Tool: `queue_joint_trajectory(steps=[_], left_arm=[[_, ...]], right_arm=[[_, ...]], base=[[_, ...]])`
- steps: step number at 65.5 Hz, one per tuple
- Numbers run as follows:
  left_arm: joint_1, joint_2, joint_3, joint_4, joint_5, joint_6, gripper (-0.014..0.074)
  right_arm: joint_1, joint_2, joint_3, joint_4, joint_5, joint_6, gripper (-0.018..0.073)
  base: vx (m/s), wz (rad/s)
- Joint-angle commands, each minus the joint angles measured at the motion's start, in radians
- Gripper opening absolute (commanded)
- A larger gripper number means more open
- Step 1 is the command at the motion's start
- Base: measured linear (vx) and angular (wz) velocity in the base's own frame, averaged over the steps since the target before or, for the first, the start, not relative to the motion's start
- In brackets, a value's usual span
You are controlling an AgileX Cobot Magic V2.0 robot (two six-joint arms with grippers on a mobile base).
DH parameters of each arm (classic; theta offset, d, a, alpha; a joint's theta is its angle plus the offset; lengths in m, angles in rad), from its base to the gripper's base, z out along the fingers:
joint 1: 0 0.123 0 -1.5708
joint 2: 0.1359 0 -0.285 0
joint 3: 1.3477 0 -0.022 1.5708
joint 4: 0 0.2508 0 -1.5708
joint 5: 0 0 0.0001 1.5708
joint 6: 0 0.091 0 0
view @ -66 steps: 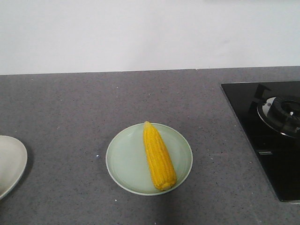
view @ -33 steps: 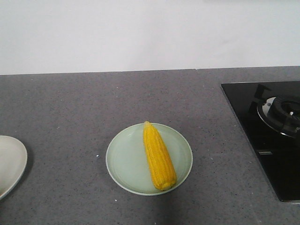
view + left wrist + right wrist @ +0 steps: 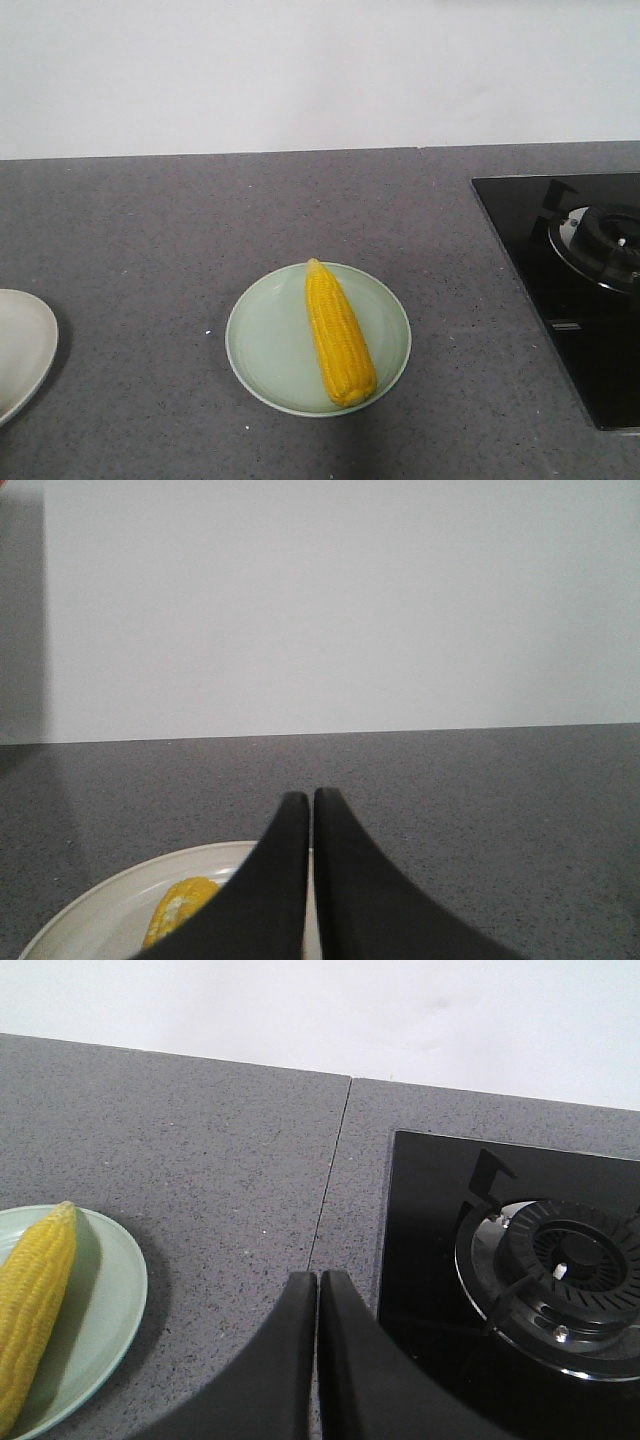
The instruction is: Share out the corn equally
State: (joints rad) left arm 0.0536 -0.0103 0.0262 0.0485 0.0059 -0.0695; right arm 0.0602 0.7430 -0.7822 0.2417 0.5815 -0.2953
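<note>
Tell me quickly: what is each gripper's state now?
Left gripper: closed, holding nothing.
Right gripper: closed, holding nothing.

Even, diffuse overhead light reaches my cameras, casting soft shadows along the counter's (image 3: 150, 230) near edge, mild glare on the black cooktop (image 3: 570, 290), all views sharp.

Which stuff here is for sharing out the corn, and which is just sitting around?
For the job:
- corn on the green plate
- corn on the white plate
- left claw and right claw, both closed and empty

Just sitting around:
- gas burner
- black stove top
- grey counter
</note>
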Motion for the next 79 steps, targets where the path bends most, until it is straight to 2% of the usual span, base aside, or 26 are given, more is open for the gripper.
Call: queue_joint_trajectory(steps=[1,26,31,45,53,70,79], left_arm=[[-0.002,-0.018,0.013,-0.009,-0.074,-0.011,-0.0006],[-0.002,-0.018,0.013,-0.009,-0.074,-0.011,-0.0006],[-0.002,-0.018,0.013,-0.009,-0.074,-0.011,-0.0006],[-0.002,-0.018,0.013,-0.009,-0.074,-0.011,-0.0006],[-0.002,-0.018,0.013,-0.009,-0.074,-0.011,-0.0006],[-0.002,-0.018,0.013,-0.009,-0.074,-0.011,-0.0006],[-0.002,-0.018,0.013,-0.009,-0.074,-0.011,-0.0006]], right_arm=[[-0.007,-0.004,-0.026,0.005,-0.067,-0.008,-0.0011],[-0.007,-0.011,-0.023,-0.010,-0.072,-0.007,-0.0011],[-0.007,-0.042,0.008,-0.019,-0.120,0.009,-0.0011],[-0.007,-0.185,0.214,-0.111,-0.336,0.132,-0.0011],[-0.007,-0.282,0.330,-0.155,-0.430,0.167,-0.0011],[-0.007,-0.506,0.551,-0.233,-0.527,0.251,-0.0011],[-0.007,-0.618,0.638,-0.235,-0.535,0.262,-0.0011]], base=[[0.00,0.00],[0.00,0.00],[0.00,0.00],[0.00,0.00],[0.00,0.00],[0.00,0.00],[0.00,0.00]])
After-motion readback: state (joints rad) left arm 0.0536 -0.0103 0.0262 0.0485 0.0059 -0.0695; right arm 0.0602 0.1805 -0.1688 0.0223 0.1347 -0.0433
